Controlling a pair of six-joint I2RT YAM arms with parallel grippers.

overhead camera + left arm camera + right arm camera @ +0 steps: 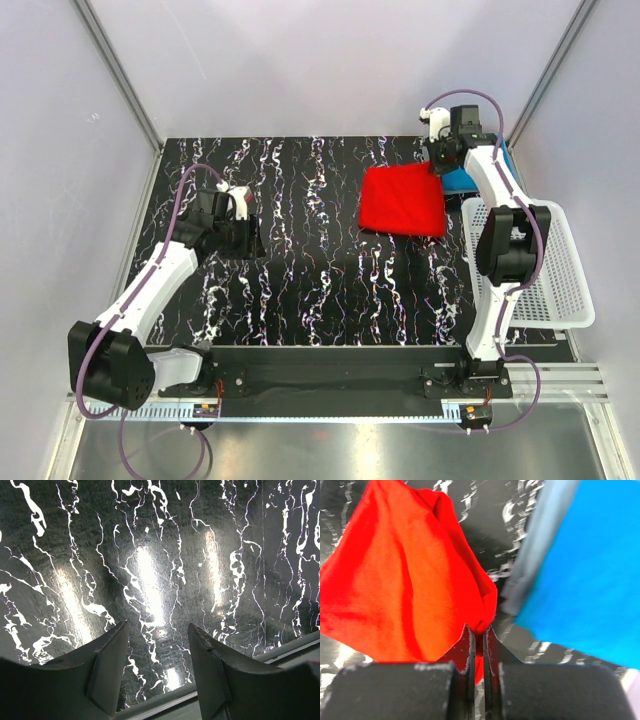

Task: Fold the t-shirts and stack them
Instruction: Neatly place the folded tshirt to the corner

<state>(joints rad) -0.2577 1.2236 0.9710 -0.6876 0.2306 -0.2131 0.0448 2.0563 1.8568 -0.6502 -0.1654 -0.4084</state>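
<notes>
Red t-shirt (403, 201) folded on table (300, 260), far right, corner pinched betw. closed jaws of right gripper (478, 630), blue t-shirt (585, 580) just beside, grey-blue t-shirt (540, 545) at its edge, left gripper (157, 630) jaws spread, nothing betw. them, well apart at left.

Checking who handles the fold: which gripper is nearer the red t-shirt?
Right. The right gripper is shut on an edge of the red t-shirt; the left gripper stands open above the table, well away on the shirt's left.

The bench (300, 270) is showing black with white, faintly violet marble veining. The red t-shirt (402, 202) is glowing bright, the blue t-shirt (585, 580) vivid, the grey-blue t-shirt (540, 545) dull. The mesh basket (565, 270) is showing white.
</notes>
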